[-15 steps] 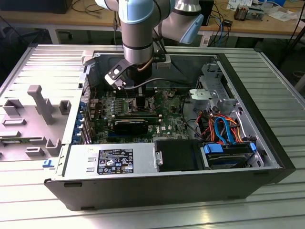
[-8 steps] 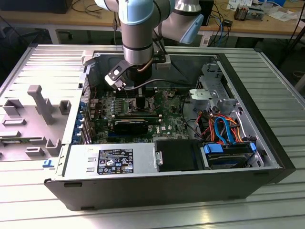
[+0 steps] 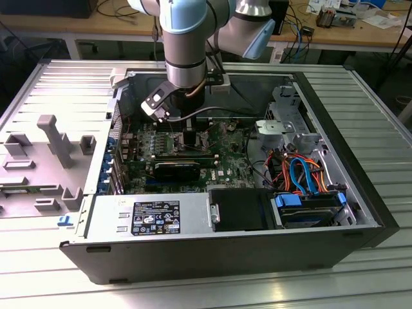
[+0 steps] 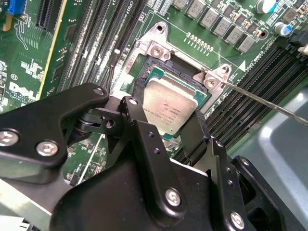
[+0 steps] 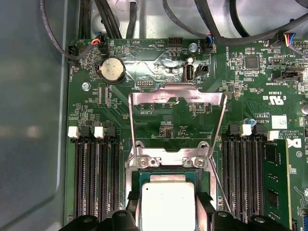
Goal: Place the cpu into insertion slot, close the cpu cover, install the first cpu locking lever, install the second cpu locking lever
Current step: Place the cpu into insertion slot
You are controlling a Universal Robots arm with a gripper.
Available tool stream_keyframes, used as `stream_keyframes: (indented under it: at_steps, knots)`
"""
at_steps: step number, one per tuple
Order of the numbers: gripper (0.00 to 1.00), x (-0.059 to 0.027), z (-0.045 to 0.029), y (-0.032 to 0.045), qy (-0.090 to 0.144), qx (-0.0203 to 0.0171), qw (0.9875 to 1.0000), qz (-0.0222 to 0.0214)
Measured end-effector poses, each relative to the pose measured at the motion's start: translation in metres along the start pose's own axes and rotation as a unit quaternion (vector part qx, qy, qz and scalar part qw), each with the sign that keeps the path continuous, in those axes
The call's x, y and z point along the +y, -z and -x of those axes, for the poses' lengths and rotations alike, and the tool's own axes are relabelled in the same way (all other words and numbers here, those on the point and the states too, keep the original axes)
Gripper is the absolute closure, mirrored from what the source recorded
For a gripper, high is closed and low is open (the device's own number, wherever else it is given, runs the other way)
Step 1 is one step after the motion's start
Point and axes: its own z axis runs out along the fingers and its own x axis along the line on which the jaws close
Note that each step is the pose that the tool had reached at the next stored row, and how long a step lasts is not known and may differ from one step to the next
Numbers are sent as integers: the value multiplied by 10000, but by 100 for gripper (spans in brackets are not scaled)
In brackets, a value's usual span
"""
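The cpu [image 4: 168, 103] [image 5: 166, 207], a small square chip with a dull silver top, lies level in the insertion slot [image 4: 159, 48] [image 5: 166, 161]. My gripper [image 4: 166, 115] [image 5: 166, 214] stands straight over it. Its black fingers [image 4: 137, 108] press against two opposite edges of the chip, shut on it. The cpu cover [image 5: 178, 96], a thin silver frame, is swung back open and lies over the board behind the socket. A thin wire locking lever [image 4: 260, 101] [image 5: 219, 183] sticks out unlatched beside the socket. In the exterior view the gripper [image 3: 190, 136] reaches down into the open computer case onto the green motherboard [image 3: 222, 151].
Long black memory slots [image 5: 94, 178] [image 5: 243, 173] flank the socket on both sides. A coin battery [image 5: 111, 70] and cable plugs sit beyond the cover. A black card [image 3: 177, 168], the power supply [image 3: 148, 215] and a drive bay with coloured cables [image 3: 302, 177] crowd the case.
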Motion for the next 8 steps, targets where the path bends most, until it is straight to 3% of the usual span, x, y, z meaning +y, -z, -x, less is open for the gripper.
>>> stream_keyframes:
  at_steps: [8]
  knots:
    - [46,-9,21,0,-12,0,10000,0]
